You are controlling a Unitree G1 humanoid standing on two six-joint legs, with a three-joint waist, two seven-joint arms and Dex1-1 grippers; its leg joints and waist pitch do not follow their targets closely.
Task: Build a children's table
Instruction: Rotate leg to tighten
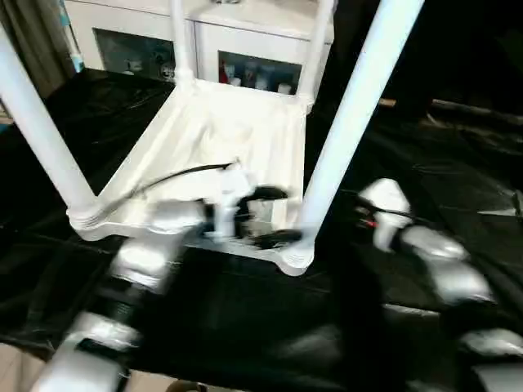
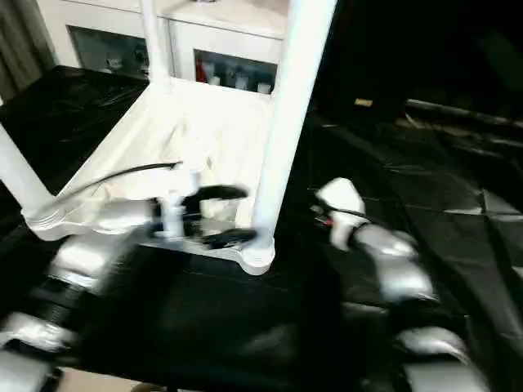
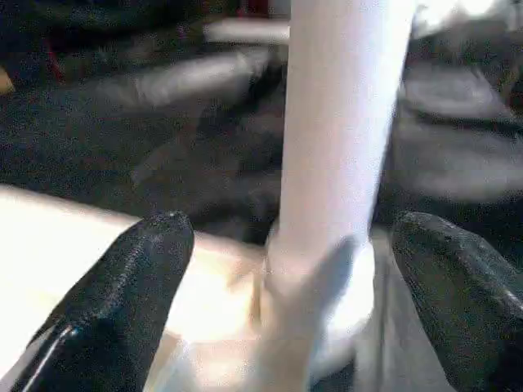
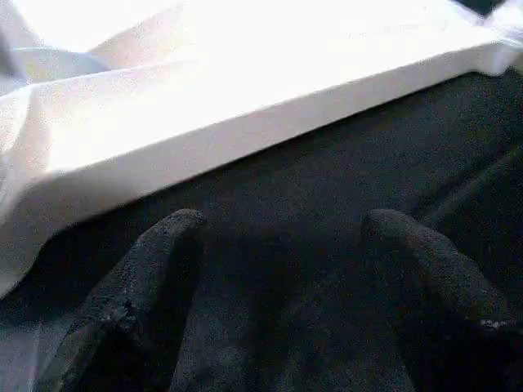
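The left gripper (image 3: 286, 286) is spread wide around a leg (image 3: 339, 122) – nothing gripped. The right gripper (image 4: 286, 286) is open, empty. The leg should be clasped low – then pressed straight into its socket (image 1: 296, 255).

- A large table draped in glossy black cloth (image 1: 245, 327) spans the head views from the left edge to the right, its covering creased and catching glints of light at right.
- The white children's table (image 1: 204, 135) rests upside down directly on the cloth, left of centre, its legs pointing upward.
- In the right wrist view, the tabletop's white edge (image 4: 245, 131) lies flat against the dark cloth.
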